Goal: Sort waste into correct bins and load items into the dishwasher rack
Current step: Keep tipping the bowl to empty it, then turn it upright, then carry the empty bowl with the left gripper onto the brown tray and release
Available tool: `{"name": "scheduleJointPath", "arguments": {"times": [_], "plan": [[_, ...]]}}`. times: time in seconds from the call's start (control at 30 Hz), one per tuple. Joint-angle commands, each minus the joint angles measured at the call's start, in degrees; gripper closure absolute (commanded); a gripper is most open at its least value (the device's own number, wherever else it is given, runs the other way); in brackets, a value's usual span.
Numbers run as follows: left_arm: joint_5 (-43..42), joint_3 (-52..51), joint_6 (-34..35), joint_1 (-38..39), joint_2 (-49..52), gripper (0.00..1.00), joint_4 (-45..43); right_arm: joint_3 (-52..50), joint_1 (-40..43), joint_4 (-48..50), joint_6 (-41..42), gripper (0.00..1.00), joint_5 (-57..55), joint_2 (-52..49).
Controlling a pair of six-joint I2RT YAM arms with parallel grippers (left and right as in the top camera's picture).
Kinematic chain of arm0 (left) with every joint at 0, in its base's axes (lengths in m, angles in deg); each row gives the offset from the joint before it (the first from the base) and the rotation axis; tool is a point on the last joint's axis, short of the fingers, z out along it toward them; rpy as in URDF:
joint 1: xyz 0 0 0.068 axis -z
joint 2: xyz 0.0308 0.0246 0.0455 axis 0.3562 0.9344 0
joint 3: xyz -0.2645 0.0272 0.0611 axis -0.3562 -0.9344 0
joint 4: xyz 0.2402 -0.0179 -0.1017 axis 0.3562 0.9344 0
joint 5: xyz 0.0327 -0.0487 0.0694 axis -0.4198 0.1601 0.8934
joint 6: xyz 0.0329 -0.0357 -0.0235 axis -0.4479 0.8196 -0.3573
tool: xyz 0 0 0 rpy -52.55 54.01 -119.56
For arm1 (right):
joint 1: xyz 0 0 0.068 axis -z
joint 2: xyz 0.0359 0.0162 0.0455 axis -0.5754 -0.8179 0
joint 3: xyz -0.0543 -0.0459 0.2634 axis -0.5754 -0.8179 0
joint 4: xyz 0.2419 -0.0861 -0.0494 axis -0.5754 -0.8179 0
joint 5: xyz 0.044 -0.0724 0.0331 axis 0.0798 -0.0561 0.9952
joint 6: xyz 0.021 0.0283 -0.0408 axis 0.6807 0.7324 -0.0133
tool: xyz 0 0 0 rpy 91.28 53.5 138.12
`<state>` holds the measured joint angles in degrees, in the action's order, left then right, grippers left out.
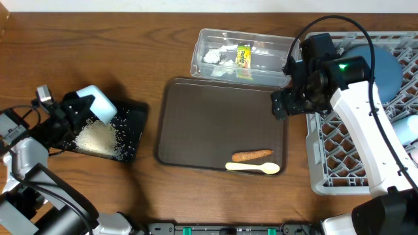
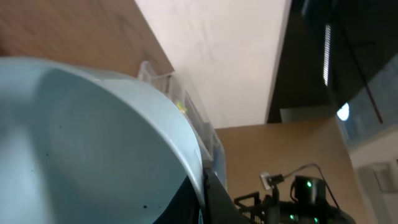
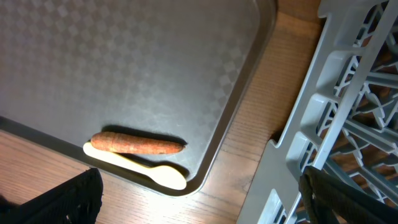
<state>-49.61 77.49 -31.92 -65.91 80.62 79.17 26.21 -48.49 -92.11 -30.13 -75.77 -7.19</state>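
The left gripper [image 1: 77, 108] holds the pale blue bowl [image 1: 99, 104] tilted over rice [image 1: 96, 137] in the black tray [image 1: 136, 129]. Carrot piece [image 1: 252, 155] and cream spoon [image 1: 253, 168] lie together on the brown tray [image 1: 209, 111].

No words or numbers can be read in any view. The small yellow-green wrapper [image 1: 243, 55] lying in the clear plastic rectangular tub [image 1: 274, 47] maybe has some dark print on it, but it is too tiny and blurry to read. Nothing else shows a label, brand or sign.
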Motion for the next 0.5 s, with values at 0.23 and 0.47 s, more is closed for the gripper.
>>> {"name": "scheduleJointPath", "arguments": {"times": [0.23, 0.47], "plan": [[-2.97, 0.79, -0.76, 17.66, -4.87, 0.94, -4.35, 0.00, -0.20, -0.22, -0.66, 0.01, -0.39, 1.16], [13.14, 0.79, 0.76, 35.82, -6.64, 0.94, -4.92, 0.00, -0.20, -0.44, -0.63, 0.01, -0.37, 1.16]]}}
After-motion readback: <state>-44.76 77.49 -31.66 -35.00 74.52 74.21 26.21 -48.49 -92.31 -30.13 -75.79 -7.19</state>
